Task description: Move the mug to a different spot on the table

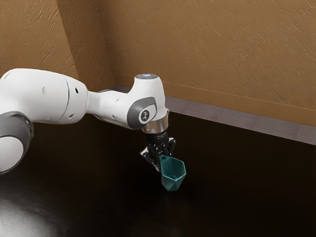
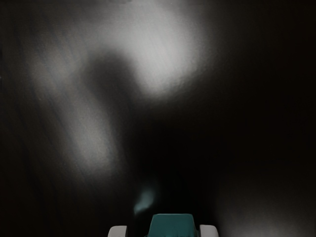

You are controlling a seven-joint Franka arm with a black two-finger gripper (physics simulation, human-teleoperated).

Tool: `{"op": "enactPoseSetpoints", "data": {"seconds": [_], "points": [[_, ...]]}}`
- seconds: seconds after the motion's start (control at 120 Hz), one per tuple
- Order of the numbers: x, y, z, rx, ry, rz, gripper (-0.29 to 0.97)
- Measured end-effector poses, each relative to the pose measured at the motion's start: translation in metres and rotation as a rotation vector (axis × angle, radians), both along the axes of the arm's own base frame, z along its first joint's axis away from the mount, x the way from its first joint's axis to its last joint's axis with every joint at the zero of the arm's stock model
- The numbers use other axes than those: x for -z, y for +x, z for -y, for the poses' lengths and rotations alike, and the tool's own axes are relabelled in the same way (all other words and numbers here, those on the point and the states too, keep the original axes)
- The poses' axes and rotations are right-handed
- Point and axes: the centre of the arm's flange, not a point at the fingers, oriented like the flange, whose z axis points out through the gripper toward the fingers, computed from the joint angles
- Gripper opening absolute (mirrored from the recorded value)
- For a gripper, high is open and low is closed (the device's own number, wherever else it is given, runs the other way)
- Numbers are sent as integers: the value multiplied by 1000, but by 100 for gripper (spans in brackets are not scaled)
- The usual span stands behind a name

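A teal faceted mug hangs tilted just above the dark table, its open mouth turned up toward the exterior view's right. My black gripper grips its rim from above and to the left, fingers closed on the mug's wall. In the wrist view the mug's teal edge sits between two pale fingertips, with the glossy table below.
The dark glossy tabletop stretches all around the mug. A brown textured wall with a grey baseboard strip runs along the table's far edge. My white arm enters from the exterior view's left.
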Motion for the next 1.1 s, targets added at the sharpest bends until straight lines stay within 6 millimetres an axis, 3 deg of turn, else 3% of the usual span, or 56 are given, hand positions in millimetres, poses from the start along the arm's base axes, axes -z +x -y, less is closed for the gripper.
{"op": "enactPoseSetpoints", "data": {"seconds": [0.2,0.425,0.583,0.8,0.942,1.1], "points": [[-10,5,-43,-60,-5,-6,5],[-7,2,-147,-193,-37,-66,4],[13,-21,-194,-242,-91,-154,5],[27,-41,-226,-220,-138,-207,4],[14,-47,-238,-189,-166,-193,3],[16,-51,-252,-167,-200,-194,2]]}}
